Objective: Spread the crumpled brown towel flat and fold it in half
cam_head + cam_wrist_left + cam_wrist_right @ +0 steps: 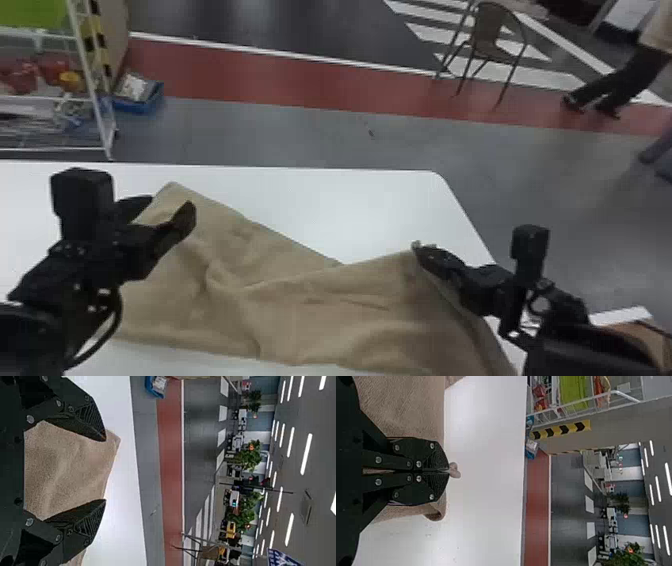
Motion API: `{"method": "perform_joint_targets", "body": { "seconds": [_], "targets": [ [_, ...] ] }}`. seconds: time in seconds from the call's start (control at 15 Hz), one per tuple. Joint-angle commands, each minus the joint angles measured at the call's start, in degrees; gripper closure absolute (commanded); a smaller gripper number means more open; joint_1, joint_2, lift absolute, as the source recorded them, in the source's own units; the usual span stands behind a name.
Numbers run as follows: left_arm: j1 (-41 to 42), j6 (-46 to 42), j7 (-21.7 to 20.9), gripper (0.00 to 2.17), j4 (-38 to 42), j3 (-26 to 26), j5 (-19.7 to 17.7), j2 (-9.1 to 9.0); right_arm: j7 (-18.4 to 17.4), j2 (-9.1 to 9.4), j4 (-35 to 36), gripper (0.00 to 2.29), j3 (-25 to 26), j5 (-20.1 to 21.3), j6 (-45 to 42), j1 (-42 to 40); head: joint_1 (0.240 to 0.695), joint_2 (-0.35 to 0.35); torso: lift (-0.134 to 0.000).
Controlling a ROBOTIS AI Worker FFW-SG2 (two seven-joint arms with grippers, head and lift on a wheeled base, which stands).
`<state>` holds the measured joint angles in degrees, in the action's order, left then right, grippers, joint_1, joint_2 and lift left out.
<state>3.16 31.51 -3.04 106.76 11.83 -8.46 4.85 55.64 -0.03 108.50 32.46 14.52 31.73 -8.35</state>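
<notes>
My left gripper (172, 212) stands open over the far left corner of the brown towel (300, 310) in the head view. In the left wrist view, the towel (71, 471) lies beneath and between the parted fingers of my left gripper (105, 470). At the towel's right far corner my right gripper (417, 247) is shut on the fabric, which rises to it in a slanting fold. The right wrist view has a small tuft of towel (454, 470) poking out past the pressed-together tips of my right gripper (447, 471). Wrinkles run across the towel's middle.
The white table (390, 200) extends beyond the towel, its far right corner rounded. A brown box (642, 340) is at the lower right, beside the right arm. Past the table stand a white wire rack (107, 125) at left and a chair (487, 45) farther back.
</notes>
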Motion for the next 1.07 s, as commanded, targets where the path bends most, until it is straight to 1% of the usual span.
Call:
{"method": "perform_joint_targets", "body": {
  "seconds": [0.0, 0.07, 0.13, 0.2, 0.33, 0.67, 1.0],
  "targets": [
    [-1.5, -2.7, -0.1, 1.03, -3.5, 1.9, -0.1, -0.46, -1.1, 0.08, 2.0, 1.12, -4.6, 1.0, 1.3, -1.3, 0.695, -0.303, -0.122],
    [-1.8, -2.7, -0.1, 1.52, -4.4, 2.3, -0.2, -0.63, -1.6, 0.08, 3.1, 1.12, -6.9, 1.5, 2.3, -2.1, 0.695, -0.296, -0.122],
    [-1.9, -2.7, -0.3, 1.78, -4.8, 2.7, -0.2, -0.9, -2.3, 0.08, 4.1, 1.12, -8.7, 1.8, 3.4, -2.6, 0.695, -0.291, -0.122],
    [-1.9, -2.7, -0.6, 1.79, -5.4, 2.9, -0.2, -0.81, -2.7, 0.08, 4.6, 1.12, -10.8, 2.6, 3.9, -2.8, 0.695, -0.284, -0.122],
    [-2.6, -2.7, -0.3, 1.79, -7.6, 3.6, 0.1, -0.81, -2.9, 0.08, 5.2, 1.12, -12.8, 3.2, 4.6, -3.2, 0.695, -0.258, -0.122],
    [-3.2, -3.2, 0.5, 1.79, -10.2, 4.8, 1.2, -0.9, -3.8, 0.08, 5.1, 1.12, -14.5, 3.3, 4.4, -3.1, 0.695, -0.23, -0.122],
    [-3.8, -3.2, 1.6, 1.79, -12.3, 5.9, 4.1, -1.6, -4.0, 0.08, 4.9, 1.12, -14.6, 3.3, 3.9, -3.1, 0.695, -0.225, -0.122]
  ]
}}
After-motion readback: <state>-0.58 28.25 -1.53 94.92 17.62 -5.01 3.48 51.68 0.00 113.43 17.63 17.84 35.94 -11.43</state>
